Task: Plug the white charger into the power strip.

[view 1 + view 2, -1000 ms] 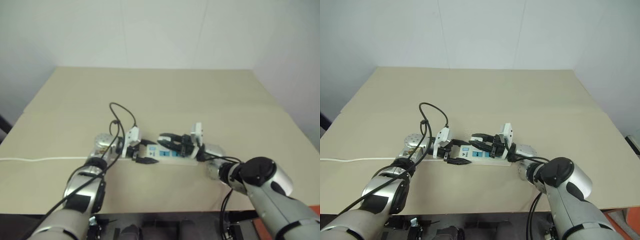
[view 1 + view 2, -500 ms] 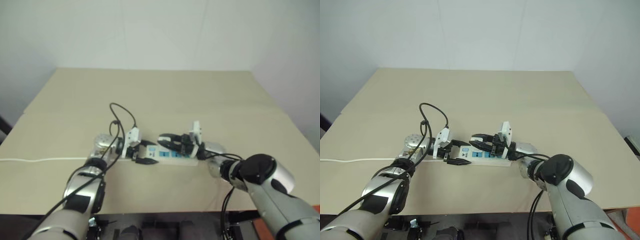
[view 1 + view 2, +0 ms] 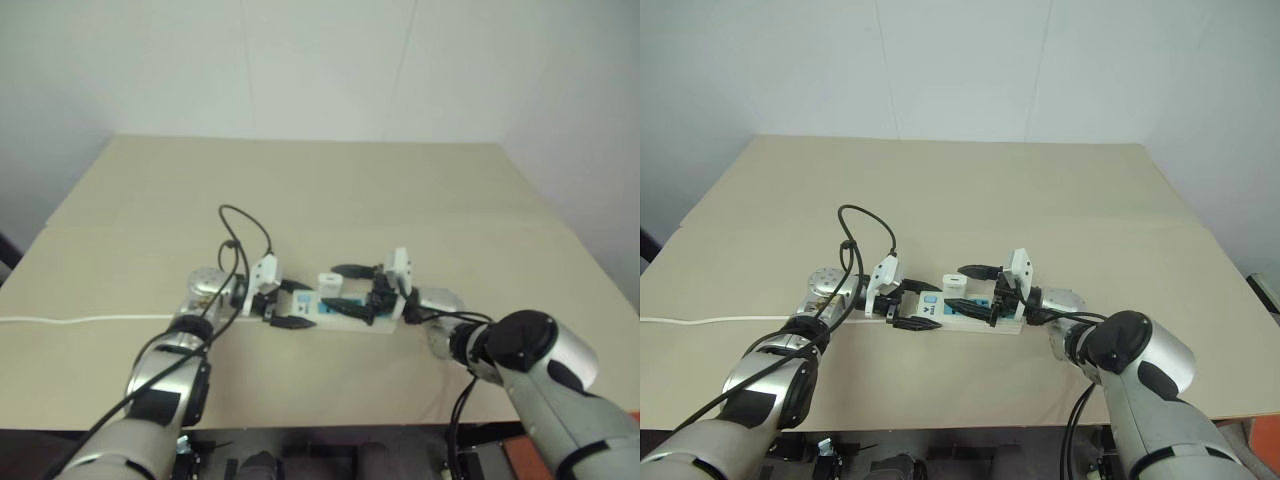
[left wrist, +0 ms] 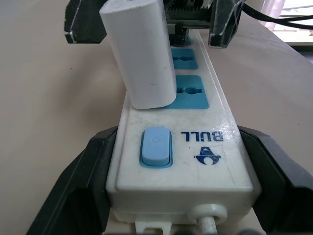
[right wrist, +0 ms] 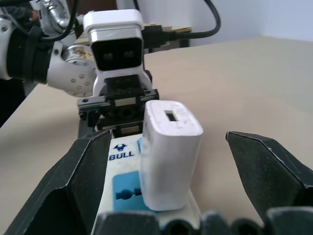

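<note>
Power strip (image 3: 965,311) lies flat near the front middle of the tan table (image 3: 1040,200), long axis running left-right across the robot's front, switch end and thin white cord (image 3: 700,320) toward the robot's left, blue socket faces up. White charger (image 3: 954,283) stands upright, seated in the socket next to the switch, long axis vertical, its slotted end facing up, two sockets beyond it bare. Left gripper (image 4: 171,196) is clamped on the switch end of the strip, a black finger on each long side. Right gripper (image 3: 970,288) is released, fingers (image 5: 73,186) spread wide either side of the charger, not touching it, pointing along the strip toward the left gripper
</note>
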Tool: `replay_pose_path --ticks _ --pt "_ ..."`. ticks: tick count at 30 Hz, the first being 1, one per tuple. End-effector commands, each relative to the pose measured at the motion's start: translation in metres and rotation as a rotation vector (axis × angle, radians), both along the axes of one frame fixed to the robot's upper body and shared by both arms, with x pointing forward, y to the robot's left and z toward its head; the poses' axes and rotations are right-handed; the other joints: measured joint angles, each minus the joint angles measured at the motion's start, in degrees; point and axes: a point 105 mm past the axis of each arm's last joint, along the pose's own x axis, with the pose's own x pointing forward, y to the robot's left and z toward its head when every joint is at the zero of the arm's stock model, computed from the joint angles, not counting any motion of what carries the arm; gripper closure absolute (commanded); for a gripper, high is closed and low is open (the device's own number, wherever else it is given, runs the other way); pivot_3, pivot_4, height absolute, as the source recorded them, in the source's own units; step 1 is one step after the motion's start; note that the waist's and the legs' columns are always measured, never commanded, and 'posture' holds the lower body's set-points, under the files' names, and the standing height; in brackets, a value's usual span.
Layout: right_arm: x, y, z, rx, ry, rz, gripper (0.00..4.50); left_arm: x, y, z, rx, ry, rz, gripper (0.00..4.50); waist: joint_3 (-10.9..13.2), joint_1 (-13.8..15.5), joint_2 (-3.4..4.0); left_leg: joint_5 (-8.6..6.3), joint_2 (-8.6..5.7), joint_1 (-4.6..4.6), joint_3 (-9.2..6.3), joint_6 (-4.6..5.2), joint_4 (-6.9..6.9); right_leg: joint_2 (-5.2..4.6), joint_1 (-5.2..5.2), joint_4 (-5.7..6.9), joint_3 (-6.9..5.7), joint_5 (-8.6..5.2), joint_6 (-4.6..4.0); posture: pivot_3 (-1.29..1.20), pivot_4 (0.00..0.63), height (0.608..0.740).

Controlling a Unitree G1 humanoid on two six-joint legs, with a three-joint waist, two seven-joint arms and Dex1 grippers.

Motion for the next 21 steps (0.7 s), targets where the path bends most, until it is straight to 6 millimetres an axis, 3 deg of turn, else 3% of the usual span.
replay_pose_path --ticks 1,8,21 --pt "-0.003 -0.017 -0.005 -0.050 0.111 0.035 0.06 0.006 0.006 0.018 -0.020 -0.072 0.002 1.21 0.03 -0.02 0.03 0.00 0.00 -0.08 0.01 0.00 0.00 0.00 -0.07 0.01 0.01 0.00 0.00 0.00 0.150 0.740" --pt "0.011 -0.031 0.034 -0.086 0.028 0.044 0.06 0.004 0.007 0.014 -0.015 -0.066 0.000 1.21 0.40 -0.22 0.53 0.16 0.00 -0.81 0.15 -0.24 0.00 -0.01 -0.93 0.16 0.09 0.02 -0.03 0.00 0.150 0.740" --pt "0.015 -0.010 0.060 -0.087 0.001 0.131 0.06 0.002 0.004 0.012 -0.024 -0.062 -0.005 1.21 0.49 0.07 0.63 0.29 -0.13 -1.07 0.15 -0.45 0.02 -0.05 -1.12 0.34 0.06 0.02 -0.03 0.00 0.150 0.740"
